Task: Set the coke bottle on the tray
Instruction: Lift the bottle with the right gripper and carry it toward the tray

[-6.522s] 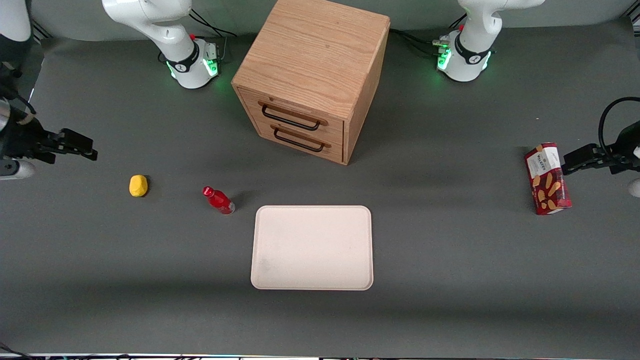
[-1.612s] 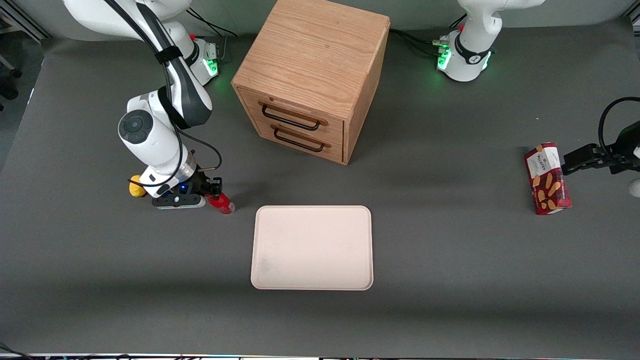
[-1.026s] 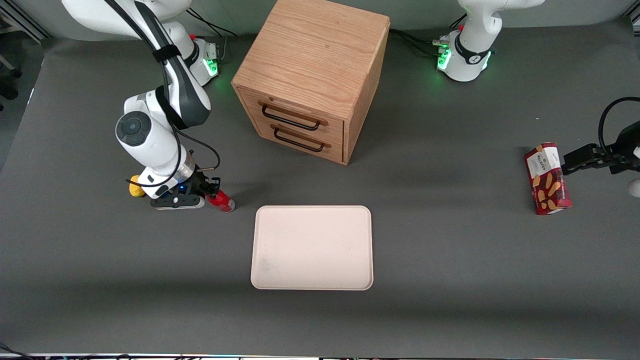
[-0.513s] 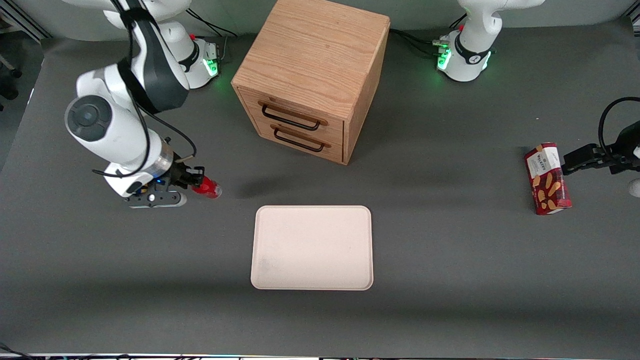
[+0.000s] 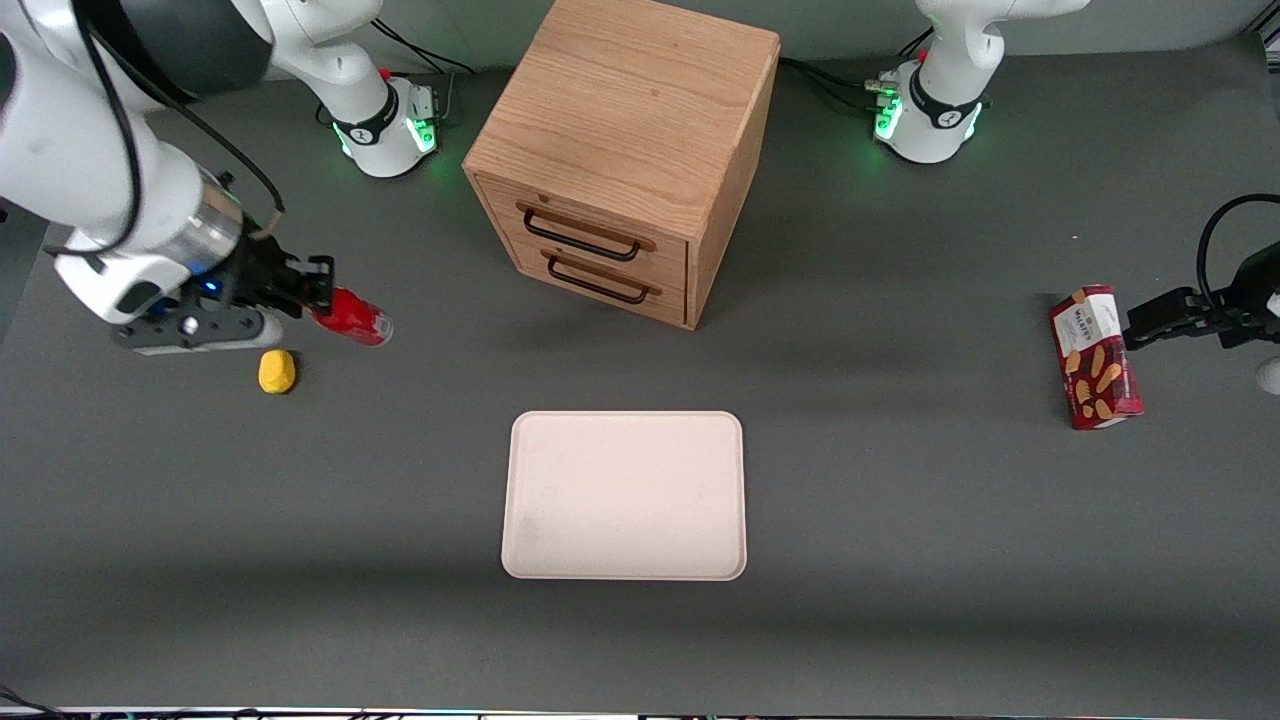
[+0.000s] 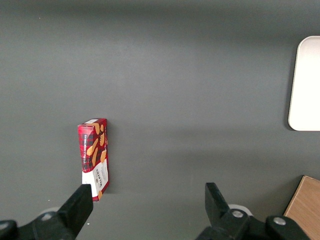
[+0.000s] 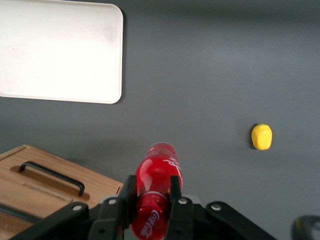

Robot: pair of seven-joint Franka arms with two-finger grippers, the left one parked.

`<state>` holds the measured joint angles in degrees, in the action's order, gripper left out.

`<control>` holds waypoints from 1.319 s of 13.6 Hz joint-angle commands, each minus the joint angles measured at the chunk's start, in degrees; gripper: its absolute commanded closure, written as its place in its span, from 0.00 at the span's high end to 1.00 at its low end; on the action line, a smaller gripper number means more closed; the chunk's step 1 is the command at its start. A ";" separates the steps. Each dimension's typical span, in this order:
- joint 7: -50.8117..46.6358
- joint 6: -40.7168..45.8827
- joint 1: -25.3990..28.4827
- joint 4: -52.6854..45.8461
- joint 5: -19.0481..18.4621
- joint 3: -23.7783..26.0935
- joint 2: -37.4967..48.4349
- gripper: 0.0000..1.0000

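A: Above the tabletop, toward the working arm's end: bottle held upright, off the surface.

B: Gripper?

A: Fingers closed on the bottle. Yellow lump beneath; tray well apart, bare.

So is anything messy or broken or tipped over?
Nothing looks broken or spilled. The snack box lies flat on the table toward the parked arm's end. The gripper holds the coke bottle upright in the air above the table, near the yellow lump. The tray sits bare and straight.
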<state>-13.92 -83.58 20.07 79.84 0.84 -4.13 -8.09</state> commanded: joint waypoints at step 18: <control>-14.36 -3.16 1.55 -30.26 3.55 6.68 -26.61 0.00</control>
<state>-24.41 -86.07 20.75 55.02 3.91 2.50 -30.98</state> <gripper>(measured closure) 0.692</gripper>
